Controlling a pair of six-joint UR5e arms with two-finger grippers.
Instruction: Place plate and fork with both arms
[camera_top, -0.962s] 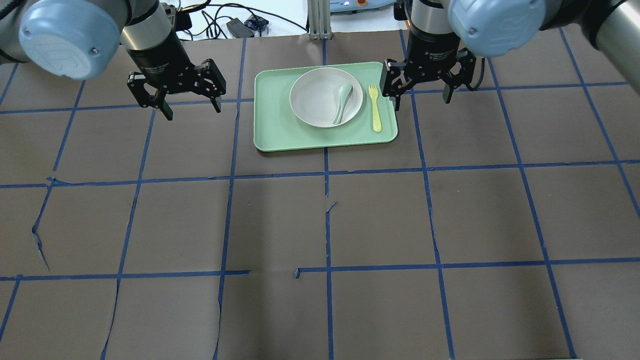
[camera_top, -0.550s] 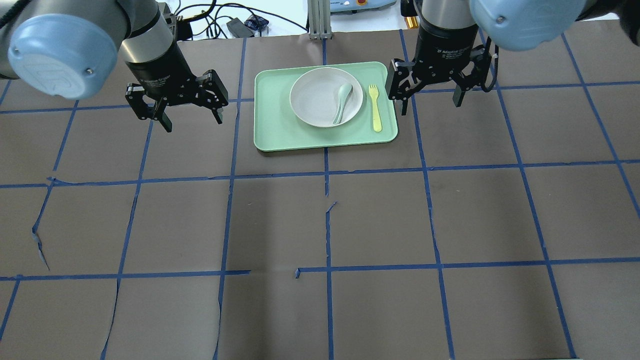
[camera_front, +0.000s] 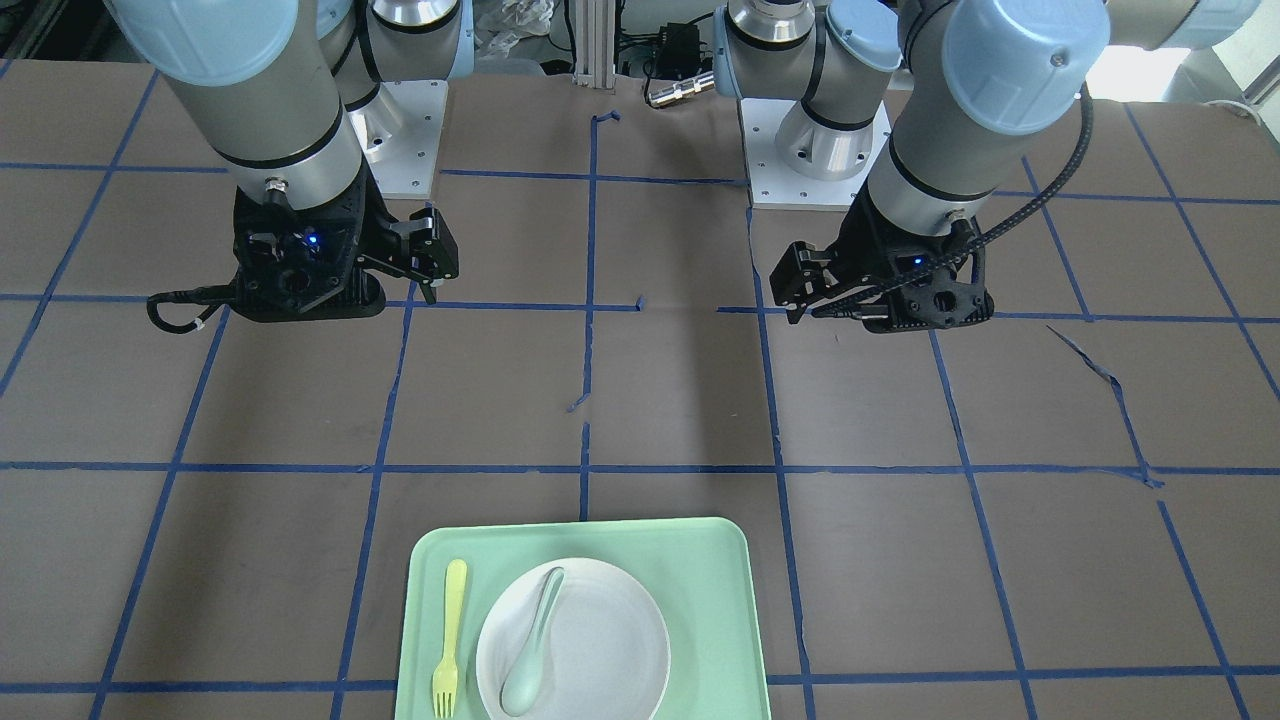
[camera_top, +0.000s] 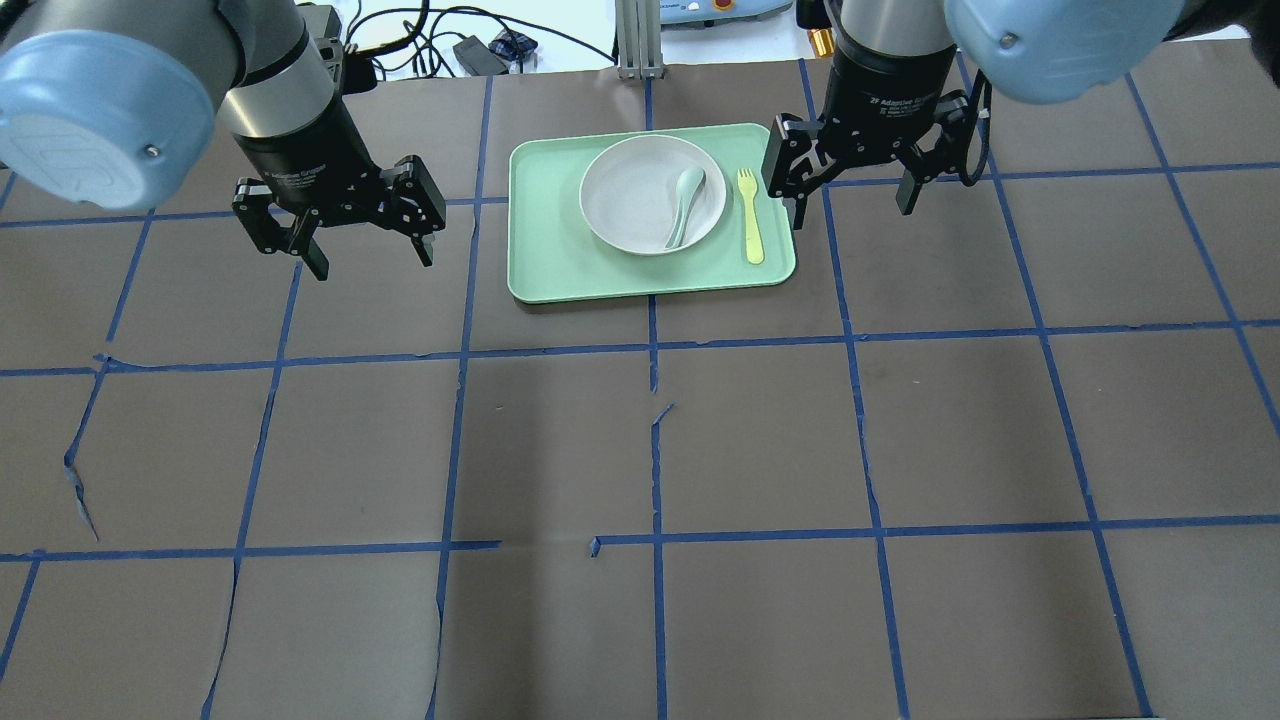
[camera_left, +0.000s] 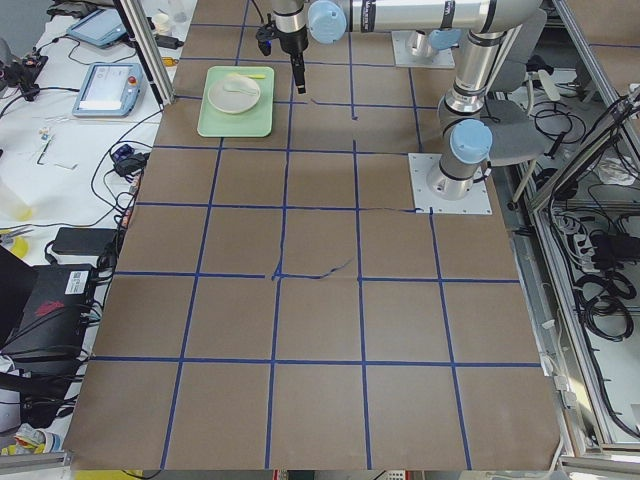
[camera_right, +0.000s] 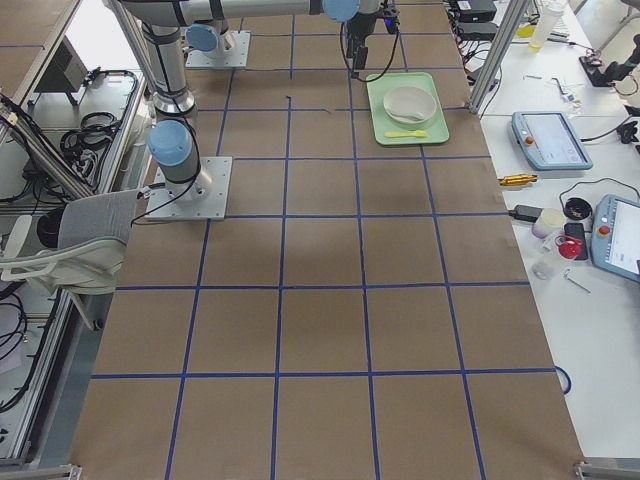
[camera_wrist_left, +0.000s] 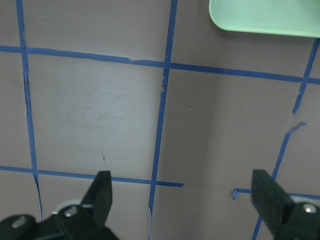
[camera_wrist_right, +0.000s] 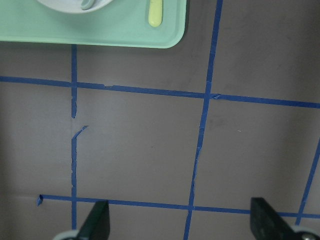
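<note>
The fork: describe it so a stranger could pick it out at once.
Find the mint-green tray at the far edge of the table in the overhead view. On it, beside the off-white plate, on the side nearer the right gripper, lies the fork. It is slim, yellow-green and tined, unlike the pale spoon lying in the plate.

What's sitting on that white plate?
Just a pale grey-green spoon lying on the plate. Nothing else shows; the bit of plate beneath the spoon is covered.

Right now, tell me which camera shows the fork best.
Exterior front-facing: the fork lies largest, unblocked, tines distinct. Overhead shows it whole but smaller; the right wrist view catches only its handle end; both side views show a tiny sliver; the left wrist view misses it.
</note>
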